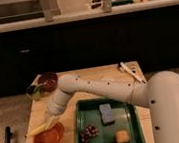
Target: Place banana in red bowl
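The banana is a slim pale-yellow fruit held at the tip of my gripper, which is shut on it. The banana sticks out to the left and hangs just over the far left rim of the red bowl. The orange-red bowl sits at the front left of the wooden table. My white arm reaches in from the right and bends down over the bowl. I cannot tell whether the banana touches the bowl.
A green tray right of the bowl holds a blue-grey sponge, dark grapes and a yellow-orange lump. A dark maroon bowl and a greenish item stand at the back left. A white utensil lies back right.
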Controlling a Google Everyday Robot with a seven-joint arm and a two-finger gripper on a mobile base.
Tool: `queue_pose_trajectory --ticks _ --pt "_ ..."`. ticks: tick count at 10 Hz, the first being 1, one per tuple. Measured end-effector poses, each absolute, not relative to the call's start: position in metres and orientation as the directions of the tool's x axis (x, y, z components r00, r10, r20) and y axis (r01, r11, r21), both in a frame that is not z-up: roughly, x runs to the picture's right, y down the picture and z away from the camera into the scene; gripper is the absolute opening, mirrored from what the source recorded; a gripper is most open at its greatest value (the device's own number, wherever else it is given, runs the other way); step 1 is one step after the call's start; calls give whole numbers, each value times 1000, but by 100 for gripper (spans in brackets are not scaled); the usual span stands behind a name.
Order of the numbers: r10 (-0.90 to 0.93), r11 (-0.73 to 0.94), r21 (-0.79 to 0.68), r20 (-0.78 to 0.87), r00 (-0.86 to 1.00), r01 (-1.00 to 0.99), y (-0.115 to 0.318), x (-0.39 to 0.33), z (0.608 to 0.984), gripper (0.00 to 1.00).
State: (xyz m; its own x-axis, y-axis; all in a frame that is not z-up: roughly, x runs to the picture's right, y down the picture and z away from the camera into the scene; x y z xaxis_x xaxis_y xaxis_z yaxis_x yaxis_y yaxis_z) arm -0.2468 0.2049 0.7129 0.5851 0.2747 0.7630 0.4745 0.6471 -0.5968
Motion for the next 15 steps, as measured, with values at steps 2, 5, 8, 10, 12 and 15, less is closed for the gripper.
queue_pose_trajectory --ticks 2,5,8,10,12,15 --pt "273 646 -593 767 580 481 207 -250 713 0" --pt "272 643 -594 767 581 483 209 -246 714 0" --pt "268 641 -591 771 578 490 211 -248 714 1" --pt "269 638 -592 770 579 491 212 -245 714 11" --pt "266 637 -591 771 579 495 213 -244 715 19" --pt "262 633 -590 772 579 501 214 -242 715 27"
